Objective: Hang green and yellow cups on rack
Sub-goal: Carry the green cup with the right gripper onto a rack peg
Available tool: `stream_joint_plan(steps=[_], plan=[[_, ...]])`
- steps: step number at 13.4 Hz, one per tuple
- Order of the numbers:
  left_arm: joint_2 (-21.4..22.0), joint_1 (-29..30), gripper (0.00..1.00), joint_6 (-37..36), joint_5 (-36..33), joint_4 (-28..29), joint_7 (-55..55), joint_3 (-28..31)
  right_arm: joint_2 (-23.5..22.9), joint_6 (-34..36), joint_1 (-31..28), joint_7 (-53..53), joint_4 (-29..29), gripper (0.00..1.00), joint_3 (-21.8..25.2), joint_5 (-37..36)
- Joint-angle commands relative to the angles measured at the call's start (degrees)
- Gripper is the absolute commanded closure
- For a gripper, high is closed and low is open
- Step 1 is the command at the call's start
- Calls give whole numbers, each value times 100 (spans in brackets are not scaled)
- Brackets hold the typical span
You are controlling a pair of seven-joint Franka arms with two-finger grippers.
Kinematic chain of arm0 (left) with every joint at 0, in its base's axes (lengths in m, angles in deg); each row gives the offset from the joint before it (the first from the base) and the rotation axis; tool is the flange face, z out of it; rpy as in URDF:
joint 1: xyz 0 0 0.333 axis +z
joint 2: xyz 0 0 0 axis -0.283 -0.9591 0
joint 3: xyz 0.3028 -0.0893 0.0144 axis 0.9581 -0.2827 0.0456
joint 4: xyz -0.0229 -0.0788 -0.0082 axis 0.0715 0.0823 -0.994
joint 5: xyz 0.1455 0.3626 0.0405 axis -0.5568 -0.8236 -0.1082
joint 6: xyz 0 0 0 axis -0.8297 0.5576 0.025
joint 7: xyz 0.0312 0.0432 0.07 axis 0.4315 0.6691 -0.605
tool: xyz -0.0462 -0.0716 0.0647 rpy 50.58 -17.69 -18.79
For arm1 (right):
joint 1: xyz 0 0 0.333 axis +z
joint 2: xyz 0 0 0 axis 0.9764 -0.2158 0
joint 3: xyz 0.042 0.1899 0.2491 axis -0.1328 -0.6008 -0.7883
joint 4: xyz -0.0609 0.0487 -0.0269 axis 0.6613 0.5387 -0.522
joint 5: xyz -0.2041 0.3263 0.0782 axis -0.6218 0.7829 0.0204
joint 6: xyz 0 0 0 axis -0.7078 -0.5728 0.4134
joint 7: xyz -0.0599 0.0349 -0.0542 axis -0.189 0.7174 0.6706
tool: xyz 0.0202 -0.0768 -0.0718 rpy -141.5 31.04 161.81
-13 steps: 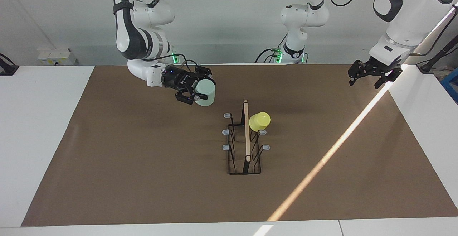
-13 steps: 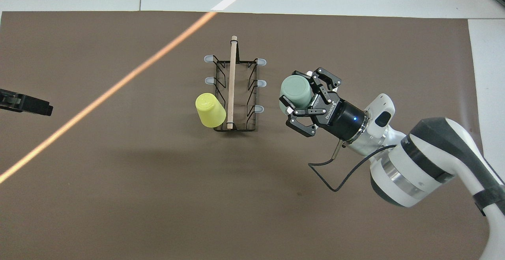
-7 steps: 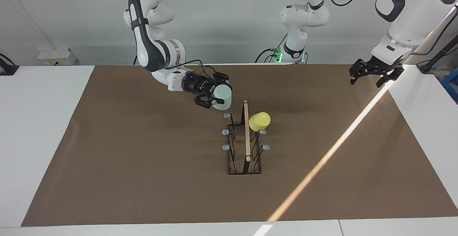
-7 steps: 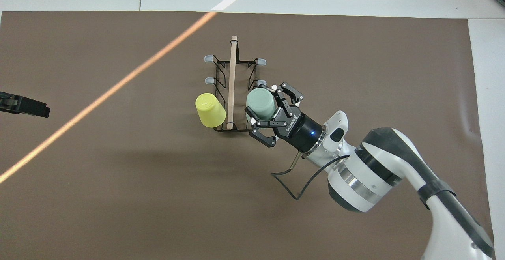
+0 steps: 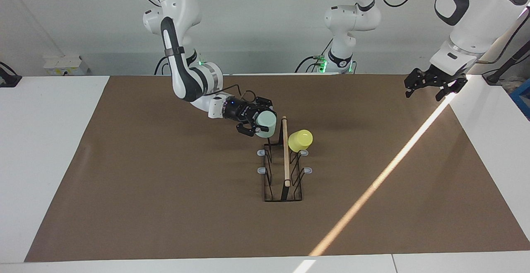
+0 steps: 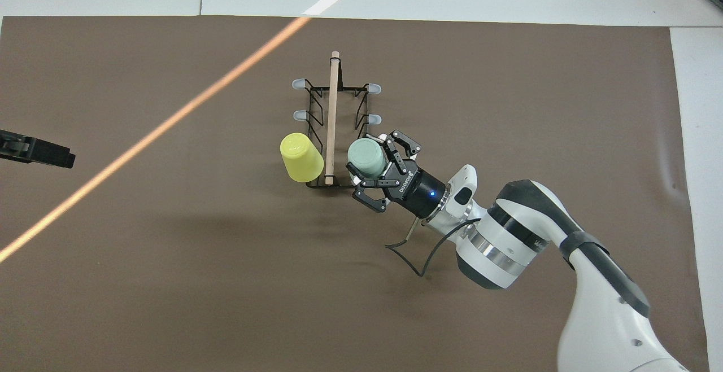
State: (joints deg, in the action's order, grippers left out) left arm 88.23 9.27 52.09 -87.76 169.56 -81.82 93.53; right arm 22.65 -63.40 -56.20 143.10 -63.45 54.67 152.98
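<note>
The rack [image 5: 285, 163] [image 6: 332, 106] stands mid-table on the brown mat. The yellow cup [image 5: 300, 140] [image 6: 301, 158] hangs upside down, tilted, on the prong nearest the robots on the side toward the left arm's end. My right gripper [image 5: 261, 120] [image 6: 365, 160] is shut on the green cup [image 5: 267, 124] [image 6: 367, 156], bottom up, at the prong nearest the robots on the side toward the right arm's end. The cup hides that prong, and I cannot tell whether it rests on it. My left gripper [image 5: 430, 86] [image 6: 36, 152] waits open and empty above the mat's edge.
The brown mat [image 5: 165, 190] [image 6: 169, 281] covers the white table. A stripe of sunlight [image 5: 372, 186] [image 6: 158, 129] crosses it. Four grey-tipped prongs [image 5: 261, 153] [image 6: 373, 118] of the rack are bare.
My right gripper has carried the green cup toward the rack and down onto the prong nearest the robots. The left arm has barely moved. The yellow cup has stayed put.
</note>
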Motion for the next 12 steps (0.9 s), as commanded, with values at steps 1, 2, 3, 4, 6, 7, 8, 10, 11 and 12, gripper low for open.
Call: stream_joint_plan(steps=[1, 2, 3, 4, 6, 7, 8, 10, 11, 12], plan=[[144, -13, 0, -28, 66, 127, -65, 27, -181, 205, -7, 448, -10, 100, -51, 410], [144, -13, 0, -28, 66, 127, -65, 19, -217, 223, -7, 475, -10, 100, -51, 410], [144, -13, 0, -28, 66, 135, -73, 27, -217, 206, 2, 475, -10, 100, -51, 419], [144, -13, 0, -28, 66, 127, -65, 19, -217, 180, 11, 475, -10, 100, -51, 419], [144, -13, 0, -28, 66, 135, -65, 19, -217, 170, 20, 475, -53, 100, -51, 445], [144, -13, 0, -28, 66, 135, -65, 27, -208, 162, 20, 475, -123, 100, -51, 445], [144, -13, 0, -28, 66, 135, -65, 27, -269, 231, 11, 519, -133, 100, -51, 445], [144, -13, 0, -28, 66, 127, -65, 19, -331, 276, 11, 563, -133, 100, -51, 445], [144, -13, 0, -28, 66, 127, -73, 27, -331, 250, 11, 555, -124, 100, -60, 445], [144, -13, 0, -28, 66, 127, -65, 19, -340, 215, 11, 546, -107, 82, -51, 445]])
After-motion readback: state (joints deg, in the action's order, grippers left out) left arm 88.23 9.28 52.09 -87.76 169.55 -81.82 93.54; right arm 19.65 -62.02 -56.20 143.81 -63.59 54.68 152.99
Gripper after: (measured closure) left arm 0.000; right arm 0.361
